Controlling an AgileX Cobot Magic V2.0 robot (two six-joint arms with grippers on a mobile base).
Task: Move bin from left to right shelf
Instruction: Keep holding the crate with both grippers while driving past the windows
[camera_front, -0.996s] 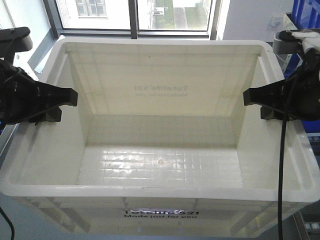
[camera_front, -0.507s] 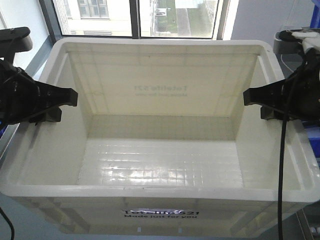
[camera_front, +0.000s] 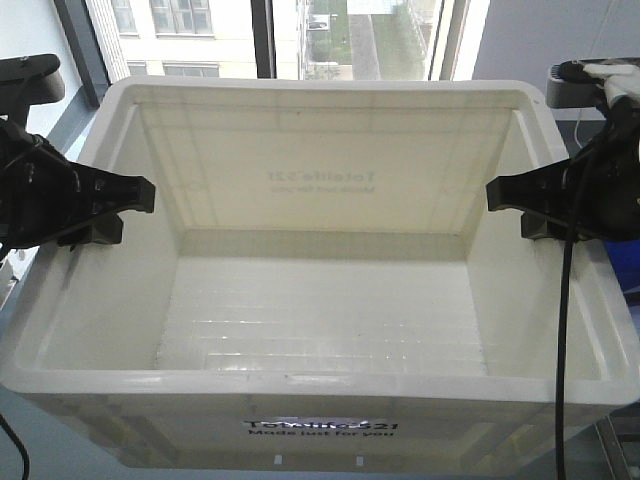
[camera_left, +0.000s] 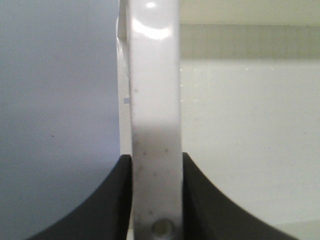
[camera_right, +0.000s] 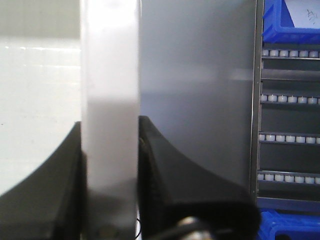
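Left end effector (camera_front: 118, 212) and right end effector (camera_front: 515, 210) each pinched an opposite side rim of the white bin (camera_front: 320, 385) — closed tight, likely to carry it level.

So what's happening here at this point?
Both arms hold the empty white bin between them. The left end effector is clamped on its left wall rim, the right end effector on its right one. A roller shelf with blue bins shows beyond the bin's right wall.

Window (camera_front: 350, 40) behind, blue plastic bins (camera_right: 295, 27) on roller shelving (camera_right: 290, 97) at right
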